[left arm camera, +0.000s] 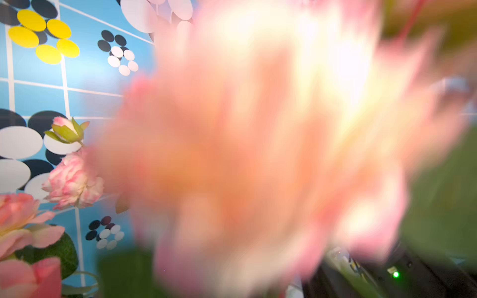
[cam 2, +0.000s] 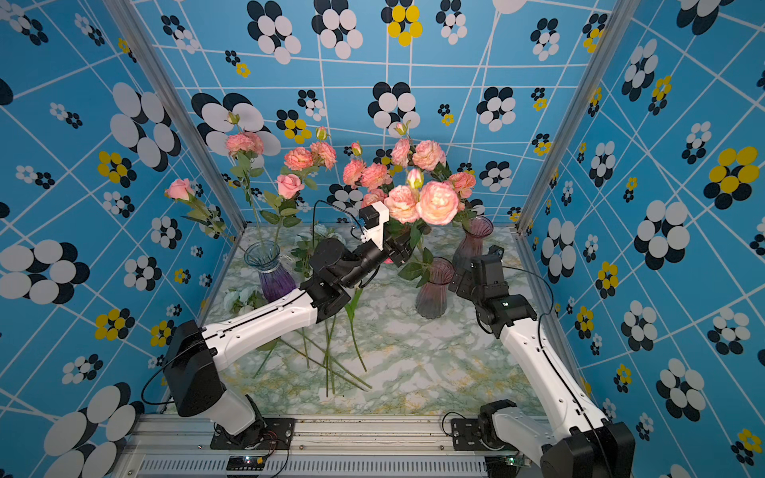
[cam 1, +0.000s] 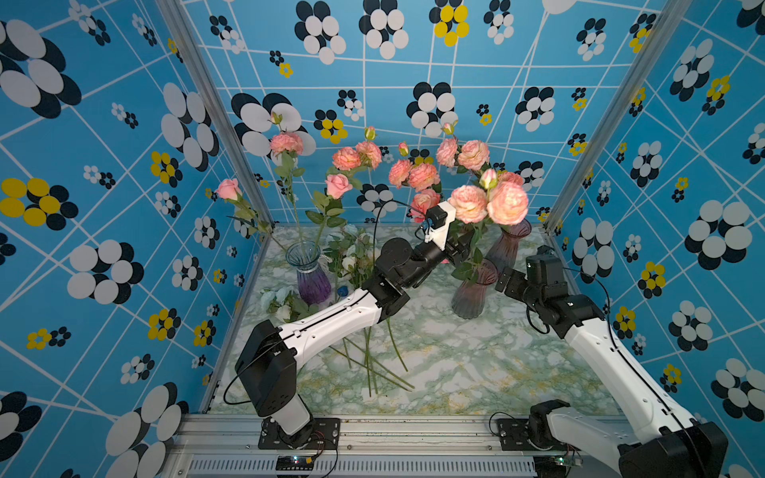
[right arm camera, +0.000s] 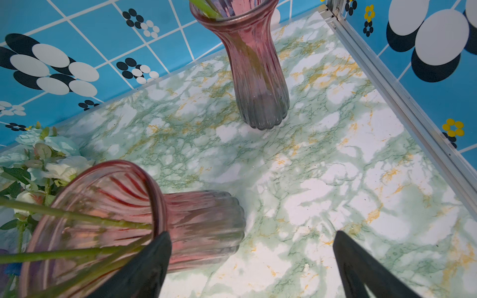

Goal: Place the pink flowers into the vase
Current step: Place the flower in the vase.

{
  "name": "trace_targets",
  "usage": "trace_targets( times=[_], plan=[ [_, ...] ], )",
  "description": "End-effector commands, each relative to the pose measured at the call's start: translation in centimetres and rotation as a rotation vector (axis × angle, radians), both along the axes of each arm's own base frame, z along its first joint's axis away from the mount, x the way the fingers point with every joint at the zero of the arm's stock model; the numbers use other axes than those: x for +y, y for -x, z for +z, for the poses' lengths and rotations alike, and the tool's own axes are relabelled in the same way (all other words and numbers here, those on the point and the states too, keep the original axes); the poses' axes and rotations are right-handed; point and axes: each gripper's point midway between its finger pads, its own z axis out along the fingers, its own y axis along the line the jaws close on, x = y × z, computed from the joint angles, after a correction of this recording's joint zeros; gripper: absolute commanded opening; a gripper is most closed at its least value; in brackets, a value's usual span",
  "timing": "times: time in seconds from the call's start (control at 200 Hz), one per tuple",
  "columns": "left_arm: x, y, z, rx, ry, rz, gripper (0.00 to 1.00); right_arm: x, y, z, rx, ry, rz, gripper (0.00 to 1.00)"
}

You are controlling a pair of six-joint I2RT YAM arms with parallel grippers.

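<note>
Pink flowers stand in three vases. The near pink vase holds several stems and the big front blooms. My left gripper is in among the leaves just above that vase's mouth, and its jaws are partly hidden in both top views. A blurred pink bloom fills the left wrist view. My right gripper is open and holds nothing, low beside the near pink vase, with one finger close to its wall.
A second pink vase with flowers stands at the back right. A clear purple vase with pink roses stands at the left. White flowers and a small blue flower lie between, their stems under my left arm.
</note>
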Motion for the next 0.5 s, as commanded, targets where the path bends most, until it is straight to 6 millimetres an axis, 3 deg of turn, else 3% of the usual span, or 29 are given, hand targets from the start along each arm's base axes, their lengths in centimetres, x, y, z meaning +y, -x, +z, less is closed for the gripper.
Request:
trace_targets(
  times=[0.0,0.255,0.495],
  plan=[
    [-0.4,0.2,-1.0,0.024,-0.044,-0.003,0.7,0.2,-0.1,-0.7,0.01,-0.022,0.002,0.99],
    [-0.1,1.5,0.9,0.01,-0.064,-0.037,1.0,0.8,0.0,-1.1,0.035,-0.054,0.02,0.99],
    [0.4,3.1,2.3,0.005,-0.087,-0.075,0.99,1.4,-0.2,-0.9,0.035,-0.082,0.038,0.99]
  ],
)
